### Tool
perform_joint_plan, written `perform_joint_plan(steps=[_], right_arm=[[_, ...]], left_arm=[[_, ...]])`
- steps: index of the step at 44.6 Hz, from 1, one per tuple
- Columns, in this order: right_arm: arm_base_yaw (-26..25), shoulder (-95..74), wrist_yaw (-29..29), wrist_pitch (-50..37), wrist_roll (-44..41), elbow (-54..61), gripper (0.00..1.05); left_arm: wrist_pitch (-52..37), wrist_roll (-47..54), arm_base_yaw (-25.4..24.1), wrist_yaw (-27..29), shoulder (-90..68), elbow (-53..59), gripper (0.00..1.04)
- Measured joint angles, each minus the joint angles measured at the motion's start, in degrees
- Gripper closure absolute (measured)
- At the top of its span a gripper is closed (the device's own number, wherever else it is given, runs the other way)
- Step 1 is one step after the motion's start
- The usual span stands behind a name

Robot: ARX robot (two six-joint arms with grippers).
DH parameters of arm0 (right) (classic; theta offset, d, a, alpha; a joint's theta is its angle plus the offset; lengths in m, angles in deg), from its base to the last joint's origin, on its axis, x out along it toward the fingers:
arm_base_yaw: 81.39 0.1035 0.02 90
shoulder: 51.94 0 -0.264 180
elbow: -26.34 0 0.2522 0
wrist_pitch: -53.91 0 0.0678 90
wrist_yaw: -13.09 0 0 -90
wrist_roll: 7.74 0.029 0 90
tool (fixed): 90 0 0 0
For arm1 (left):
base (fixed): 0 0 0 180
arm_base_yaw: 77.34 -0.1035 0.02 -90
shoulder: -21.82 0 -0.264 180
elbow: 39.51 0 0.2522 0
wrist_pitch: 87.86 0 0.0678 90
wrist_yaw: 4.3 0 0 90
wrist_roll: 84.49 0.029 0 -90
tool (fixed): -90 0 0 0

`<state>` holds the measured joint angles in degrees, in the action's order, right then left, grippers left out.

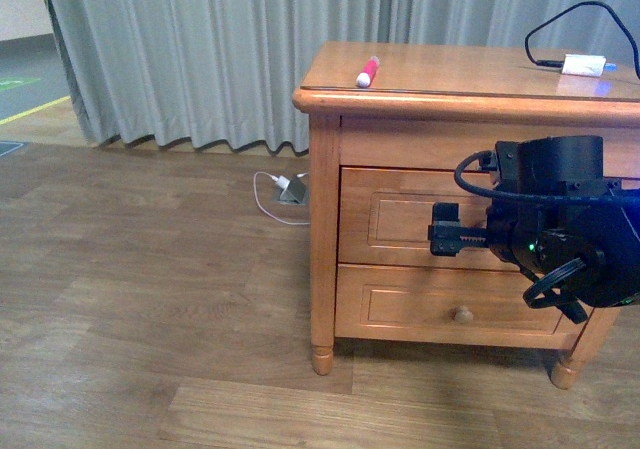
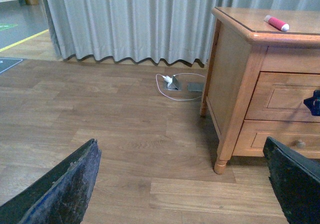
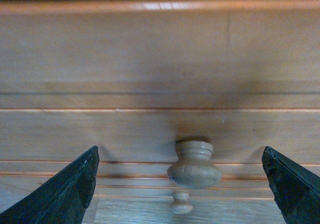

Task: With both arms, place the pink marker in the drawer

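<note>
The pink marker (image 1: 368, 71) lies on the nightstand's top near its left front corner; it also shows in the left wrist view (image 2: 276, 23). The upper drawer (image 1: 400, 219) is shut. My right arm (image 1: 560, 224) is in front of it and hides its knob in the front view. In the right wrist view my right gripper (image 3: 180, 156) is open and empty, with the drawer's round knob (image 3: 194, 165) between its fingers (image 3: 75, 189), untouched. My left gripper (image 2: 181, 149) is open and empty, high above the floor, left of the nightstand, and out of the front view.
A white adapter with a black cable (image 1: 583, 65) lies at the top's back right. The lower drawer's knob (image 1: 462, 315) sits below my right arm. A floor socket with a white cable (image 1: 285, 189) is by the grey curtain (image 1: 200, 49). Wooden floor (image 1: 150, 299) spreads to the left.
</note>
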<state>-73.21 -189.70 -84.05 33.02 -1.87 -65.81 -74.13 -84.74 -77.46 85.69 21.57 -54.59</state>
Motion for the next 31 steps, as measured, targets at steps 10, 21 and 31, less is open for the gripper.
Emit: perform_joint_plan(steps=[10,21,31], right_arm=[[-0.9,-1.7,-0.3,0.1,-0.2,-1.5,0.08],[-0.9,-1.8,-0.6,0.3,-0.3,-1.7,0.37],[-0.9,-1.8,-0.9,1.2,-0.3,-1.8,0.79]], left_arm=[[0.0,0.0,0.0,0.0,0.0,0.0,0.06],[0.0,0.0,0.0,0.0,0.0,0.0,0.06],[0.0,0.0,0.0,0.0,0.0,0.0,0.06]])
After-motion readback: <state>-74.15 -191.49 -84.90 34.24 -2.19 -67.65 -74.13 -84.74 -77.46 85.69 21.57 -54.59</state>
